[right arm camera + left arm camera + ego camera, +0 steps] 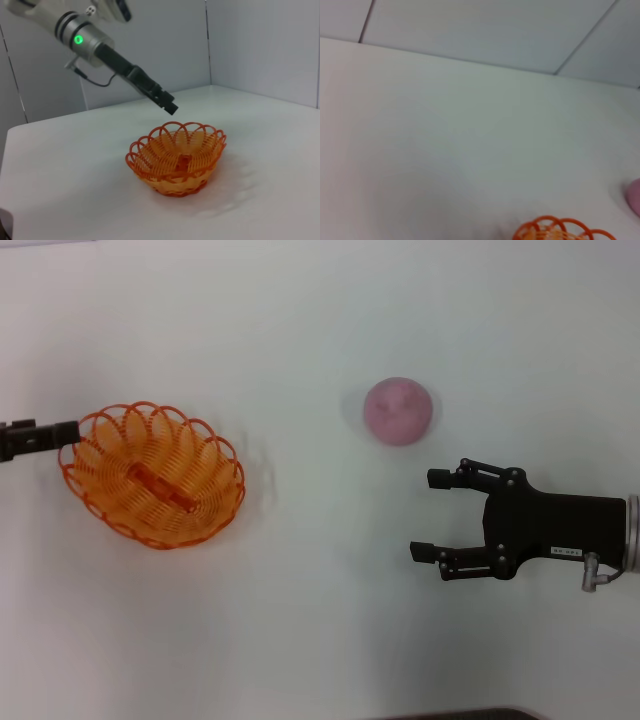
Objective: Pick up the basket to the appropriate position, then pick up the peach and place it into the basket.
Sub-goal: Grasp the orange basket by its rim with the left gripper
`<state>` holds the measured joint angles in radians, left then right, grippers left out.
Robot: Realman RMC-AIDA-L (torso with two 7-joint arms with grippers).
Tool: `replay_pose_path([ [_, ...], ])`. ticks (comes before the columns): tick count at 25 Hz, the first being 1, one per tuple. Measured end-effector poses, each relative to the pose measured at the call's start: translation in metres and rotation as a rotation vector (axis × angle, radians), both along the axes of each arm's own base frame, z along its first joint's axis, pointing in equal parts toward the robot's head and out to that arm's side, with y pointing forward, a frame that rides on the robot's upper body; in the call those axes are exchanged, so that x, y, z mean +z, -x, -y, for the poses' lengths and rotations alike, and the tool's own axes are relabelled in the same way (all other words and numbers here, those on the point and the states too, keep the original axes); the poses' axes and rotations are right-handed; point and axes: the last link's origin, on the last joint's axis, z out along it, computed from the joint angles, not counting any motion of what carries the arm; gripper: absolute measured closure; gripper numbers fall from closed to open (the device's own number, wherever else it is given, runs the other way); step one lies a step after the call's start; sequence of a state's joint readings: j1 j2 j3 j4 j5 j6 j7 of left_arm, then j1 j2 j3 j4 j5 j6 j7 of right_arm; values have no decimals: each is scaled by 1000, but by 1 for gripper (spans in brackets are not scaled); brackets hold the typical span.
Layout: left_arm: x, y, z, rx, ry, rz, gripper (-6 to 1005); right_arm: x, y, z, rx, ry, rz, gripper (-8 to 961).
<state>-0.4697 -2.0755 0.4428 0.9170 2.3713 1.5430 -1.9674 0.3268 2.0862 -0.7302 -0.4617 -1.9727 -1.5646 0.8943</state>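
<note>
Head view, reading from the left: the left gripper [68,432] pokes in from the edge, its tip right at the rim of the basket [152,475]. Whether its jaws are parted or closed, I cannot tell; the right wrist view shows the tip just above the far rim, perhaps not touching. The basket sits flat on the white tabletop [300,620]. It looks light and springy, closely woven with open loops along the rim, so a pinch on one scalloped loop of the rim should carry it, though it may tilt. Further right the peach [398,411] rests well apart from the basket, just ahead of the right gripper [430,513] and off to one side. Those jaws stand wide open, empty. The peach looks round, matte and likely to roll; grasp it across the middle. Nothing lies between fruit and basket.
</note>
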Motion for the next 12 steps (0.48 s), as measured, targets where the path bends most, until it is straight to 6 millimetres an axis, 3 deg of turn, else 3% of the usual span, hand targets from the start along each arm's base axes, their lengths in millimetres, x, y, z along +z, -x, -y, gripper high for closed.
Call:
replay_pose_path([
  [6, 3, -18, -22, -33, 22, -108, 170, 0, 0, 0, 1, 0, 0, -5],
  [12, -6, -44, -44, -66, 156, -274, 176, 0, 0, -1, 1, 0, 0, -5],
])
